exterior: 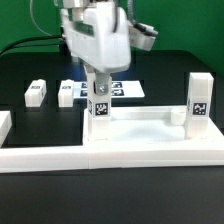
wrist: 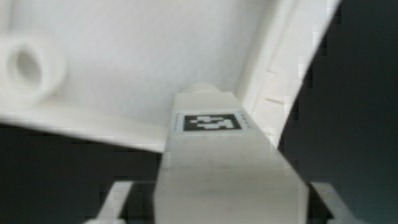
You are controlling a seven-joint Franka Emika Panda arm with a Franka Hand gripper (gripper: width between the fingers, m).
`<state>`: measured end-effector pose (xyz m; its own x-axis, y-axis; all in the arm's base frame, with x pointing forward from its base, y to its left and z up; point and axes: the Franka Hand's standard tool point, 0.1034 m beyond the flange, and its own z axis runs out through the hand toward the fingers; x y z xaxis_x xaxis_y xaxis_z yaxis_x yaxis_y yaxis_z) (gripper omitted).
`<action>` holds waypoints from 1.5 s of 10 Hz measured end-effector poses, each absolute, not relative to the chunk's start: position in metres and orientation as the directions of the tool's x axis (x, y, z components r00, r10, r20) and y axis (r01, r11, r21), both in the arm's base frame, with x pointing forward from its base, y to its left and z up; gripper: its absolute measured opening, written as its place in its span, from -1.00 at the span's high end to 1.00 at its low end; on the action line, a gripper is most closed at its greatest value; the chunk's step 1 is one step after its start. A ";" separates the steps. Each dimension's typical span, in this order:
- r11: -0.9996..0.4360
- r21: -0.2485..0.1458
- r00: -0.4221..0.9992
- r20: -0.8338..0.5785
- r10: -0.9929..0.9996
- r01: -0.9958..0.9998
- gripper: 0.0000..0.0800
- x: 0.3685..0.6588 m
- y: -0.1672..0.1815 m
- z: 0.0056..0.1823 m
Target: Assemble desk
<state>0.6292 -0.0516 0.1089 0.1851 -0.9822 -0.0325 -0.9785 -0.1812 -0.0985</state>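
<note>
Where the arm's white housing fills the upper middle of the exterior view, it cuts off the wrist above, and the held leg block hides part of the marker board (exterior: 128, 88) behind it.

- Gripper (exterior: 100, 88): fingers clamped on the held leg block (exterior: 100, 108), one each side. In the wrist view the fingers (wrist: 121, 200) are blurred grey stubs at the frame edge.
- Held leg block (wrist: 222, 160): upright, tag facing the camera, at the tabletop's corner on the exterior view's left. Whether its lower end is seated or only touching cannot be told.
- Tabletop (exterior: 150, 135): white rimmed tray lying flat, its near edge merging with the border rail (exterior: 60, 158). The wrist view cuts off most of it and shows one round socket (wrist: 27, 65) half out of frame.
- Standing leg block (exterior: 198, 98): upright at the corner on the exterior view's right, base hidden by the rim.
- Loose leg blocks (exterior: 36, 93) (exterior: 67, 93): apart from the tray, tags too small to read.
- Table (exterior: 40, 70): black, matte.
- Backdrop (exterior: 20, 20): green, at the top of the exterior view's left.
</note>
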 end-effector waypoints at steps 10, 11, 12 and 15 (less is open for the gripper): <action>-0.354 -0.128 0.354 0.023 -0.935 -0.926 -0.62 0.630 -0.052 0.108; -0.419 -0.126 0.419 0.032 -0.907 -0.899 -0.62 0.630 -0.054 0.108; -0.473 -0.123 0.471 0.040 -0.881 -0.873 -0.62 0.629 -0.054 0.108; -0.779 -0.095 0.775 0.078 -0.627 -0.620 -0.62 0.629 -0.059 0.108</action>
